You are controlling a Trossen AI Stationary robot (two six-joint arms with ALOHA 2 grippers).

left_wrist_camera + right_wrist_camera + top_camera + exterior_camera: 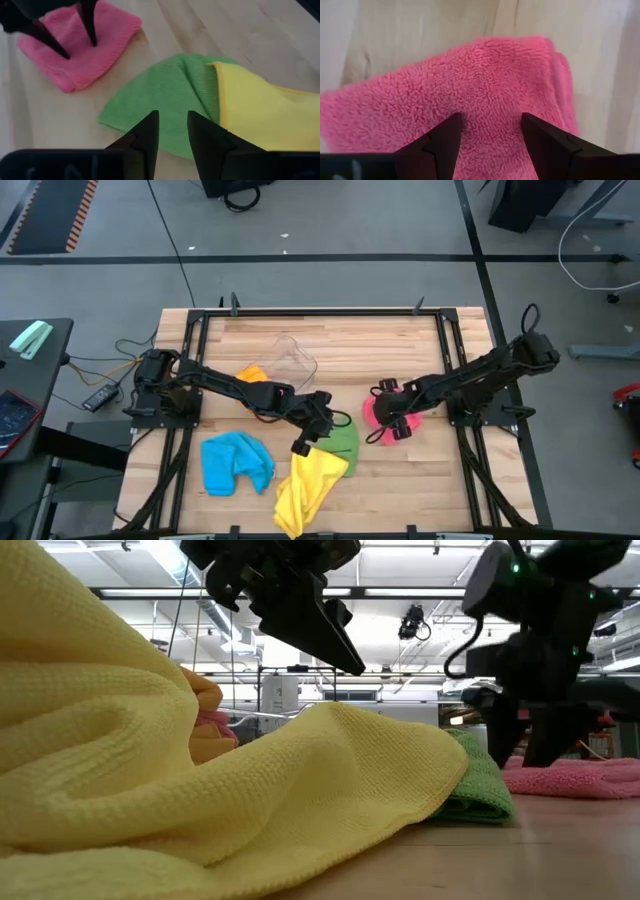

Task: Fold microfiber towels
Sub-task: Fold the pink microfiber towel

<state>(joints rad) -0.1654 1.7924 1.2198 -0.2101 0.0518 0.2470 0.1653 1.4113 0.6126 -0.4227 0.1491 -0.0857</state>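
the green towel lies mid-table. the yellow towel overlaps its near edge and bunches toward the table's front; the blue towel sits crumpled left of the yellow one, away from the green. the orange towel lies farther back, beside a clear plastic tub. the pink towel lies folded just beside the green towel. the left gripper hovers over the green towel, fingers narrowly parted, holding nothing. the right gripper presses onto the pink towel, fingers spread wide.
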